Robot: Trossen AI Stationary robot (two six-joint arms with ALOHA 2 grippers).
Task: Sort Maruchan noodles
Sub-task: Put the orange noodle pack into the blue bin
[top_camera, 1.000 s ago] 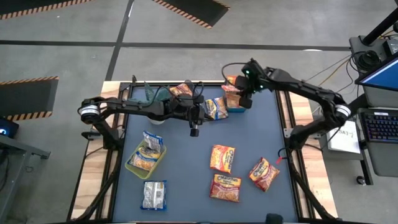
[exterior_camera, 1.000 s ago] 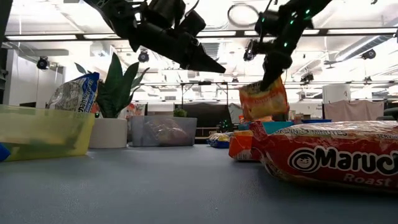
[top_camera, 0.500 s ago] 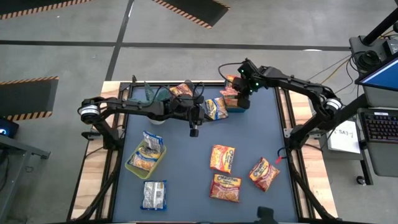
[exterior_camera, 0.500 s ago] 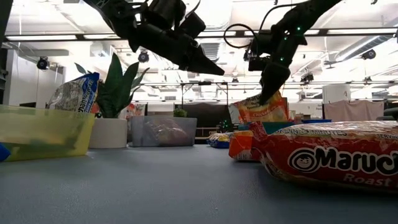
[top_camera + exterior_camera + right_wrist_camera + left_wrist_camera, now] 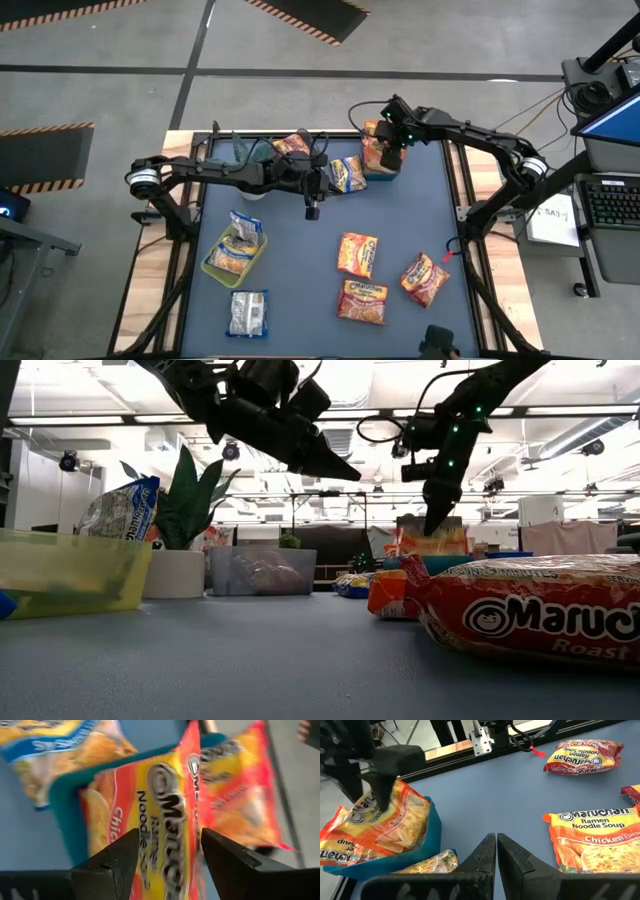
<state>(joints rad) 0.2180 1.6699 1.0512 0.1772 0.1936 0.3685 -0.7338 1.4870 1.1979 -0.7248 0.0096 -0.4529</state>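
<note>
Orange-red crinkly plastic ramen packets (image 5: 358, 254) lie loose on the blue-grey table (image 5: 300, 290); another sits edge-up in the teal plastic bin (image 5: 427, 842) at the far edge. The right gripper (image 5: 385, 150) hangs over it, jaws apart astride the packet's upper edge, no longer pinching. The left gripper (image 5: 312, 210) hovers mid-table, jaws together, empty. Packets look light, slippery, brittle inside; pinch a sealed end seam.

Grey floor (image 5: 300, 40), striped hazard mats (image 5: 310, 18)
</note>
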